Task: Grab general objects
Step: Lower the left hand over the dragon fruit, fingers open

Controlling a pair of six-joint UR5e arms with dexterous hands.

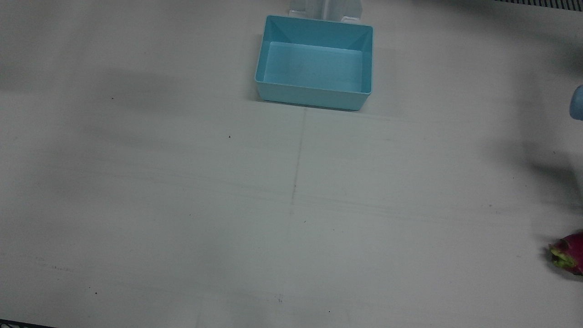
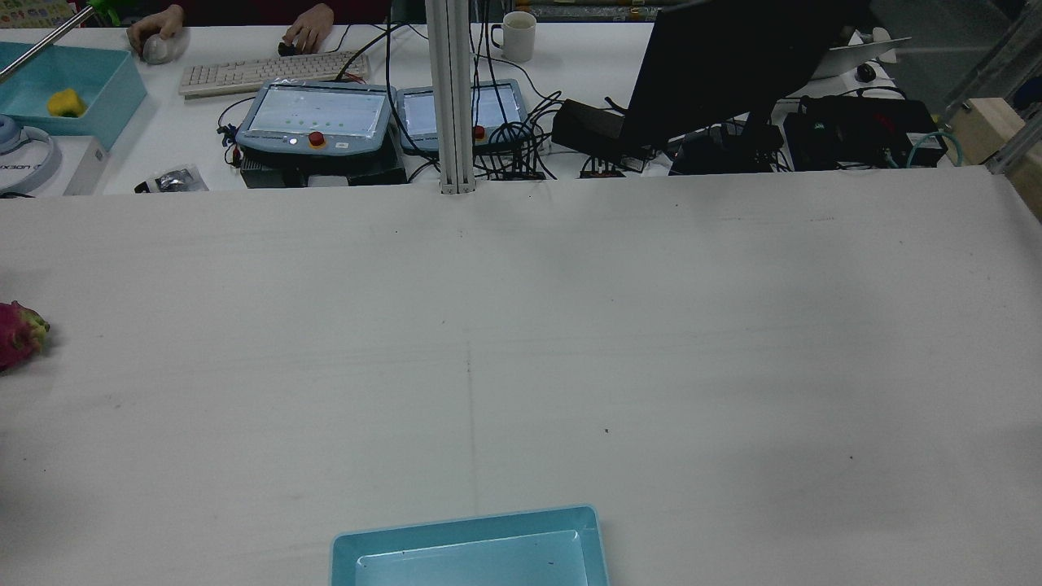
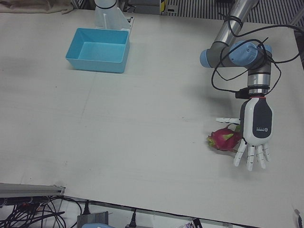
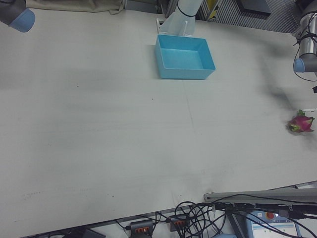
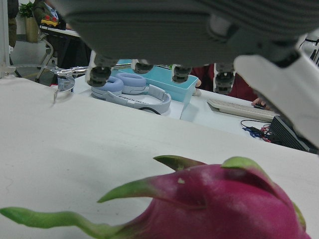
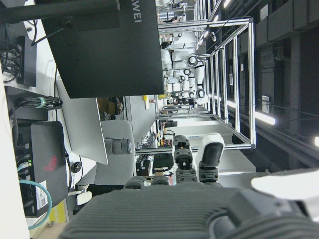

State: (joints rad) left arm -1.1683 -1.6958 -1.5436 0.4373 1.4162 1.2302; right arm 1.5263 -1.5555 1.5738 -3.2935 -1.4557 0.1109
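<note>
A pink dragon fruit (image 3: 223, 140) with green scales lies on the white table near its left-arm edge; it also shows in the front view (image 1: 569, 258), rear view (image 2: 18, 335) and right-front view (image 4: 301, 124). My left hand (image 3: 254, 137) hangs right beside it, fingers spread and pointing nearly level toward the operators' desk, thumb reaching over the fruit, not closed on it. In the left hand view the fruit (image 5: 209, 204) fills the bottom, under the open left hand (image 5: 199, 30). My right hand (image 6: 189, 199) shows only in its own view, empty, fingers apart, facing away from the table.
An empty light-blue bin (image 1: 312, 98) stands at the robot's edge of the table, also in the rear view (image 2: 464, 521) and left-front view (image 3: 95, 64). The left arm's blue elbow (image 3: 237, 52) hangs above the table. Operators' desk clutter lies beyond the far edge.
</note>
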